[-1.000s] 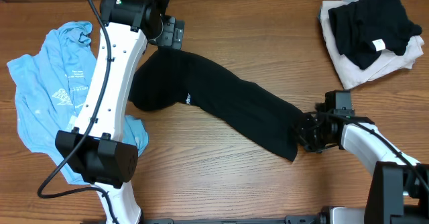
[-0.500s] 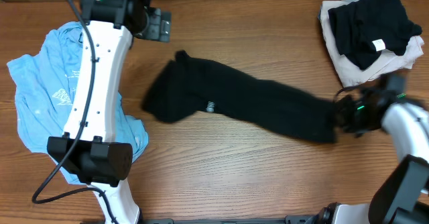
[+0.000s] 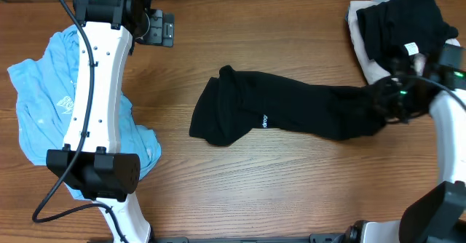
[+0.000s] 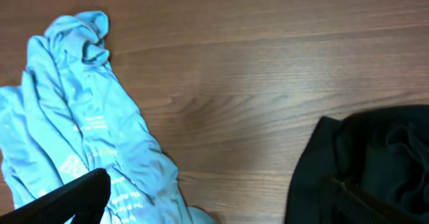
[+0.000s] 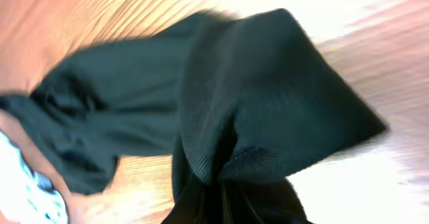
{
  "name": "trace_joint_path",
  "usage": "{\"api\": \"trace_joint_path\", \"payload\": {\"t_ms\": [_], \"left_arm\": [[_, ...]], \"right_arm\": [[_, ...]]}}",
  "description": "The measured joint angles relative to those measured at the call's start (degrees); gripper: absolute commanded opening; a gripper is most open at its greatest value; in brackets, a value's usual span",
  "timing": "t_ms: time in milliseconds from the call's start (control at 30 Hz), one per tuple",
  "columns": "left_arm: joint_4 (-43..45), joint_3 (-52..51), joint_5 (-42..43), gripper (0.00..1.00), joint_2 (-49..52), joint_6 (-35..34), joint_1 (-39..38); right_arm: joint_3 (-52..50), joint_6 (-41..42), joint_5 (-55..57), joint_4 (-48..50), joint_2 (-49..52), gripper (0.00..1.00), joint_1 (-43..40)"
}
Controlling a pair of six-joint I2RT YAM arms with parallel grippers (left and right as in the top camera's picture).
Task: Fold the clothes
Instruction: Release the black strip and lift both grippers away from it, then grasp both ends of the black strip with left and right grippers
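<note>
The black top (image 3: pixel 291 116) lies stretched out left to right across the middle of the table, its small white lettering (image 3: pixel 264 119) facing up. My right gripper (image 3: pixel 395 101) is shut on its bunched right end, and the fabric (image 5: pixel 255 110) fills the right wrist view above the jaws (image 5: pixel 224 200). My left gripper (image 3: pixel 159 29) is open and empty at the back left, clear of both garments. In the left wrist view its fingers (image 4: pixel 67 197) stand wide apart. That view shows the light blue T-shirt (image 4: pixel 87 130) on the left and the black top (image 4: pixel 365 160) on the right. The T-shirt (image 3: pixel 44 105) lies crumpled at the left.
A stack of folded clothes (image 3: pixel 404 32), black on white, sits at the back right corner just behind my right gripper. Bare wooden table (image 3: pixel 277 192) runs along the front. My left arm (image 3: pixel 98 105) reaches over the blue T-shirt.
My right gripper has dragged the black top to the right and towards the back. My left gripper has moved left, away from the top's left end.
</note>
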Motion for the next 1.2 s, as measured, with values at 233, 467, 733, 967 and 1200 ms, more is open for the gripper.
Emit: {"api": "trace_joint_path", "payload": {"t_ms": [233, 467, 733, 967, 1200], "left_arm": [[-0.63, 0.00, 2.38, 1.00, 0.00, 0.00, 0.00], [-0.66, 0.00, 4.15, 1.00, 0.00, 0.00, 0.00], [-1.05, -0.24, 9.07, 1.00, 0.00, 1.22, 0.00], [0.72, -11.34, 14.91, 1.00, 0.04, 4.81, 0.00], [11.61, -29.05, 22.25, 1.00, 0.13, 9.42, 0.00]], "right_arm": [[0.04, 3.43, 3.10, 7.34, 1.53, 0.05, 14.49], [0.15, 6.69, 2.91, 15.08, 10.84, 0.58, 22.25], [2.73, 7.06, -1.64, 12.09, 15.10, 0.92, 26.73], [16.79, 4.26, -2.89, -0.55, 14.97, 0.96, 22.67], [19.02, 3.10, -1.86, -1.90, 14.38, 0.97, 21.29]]}}
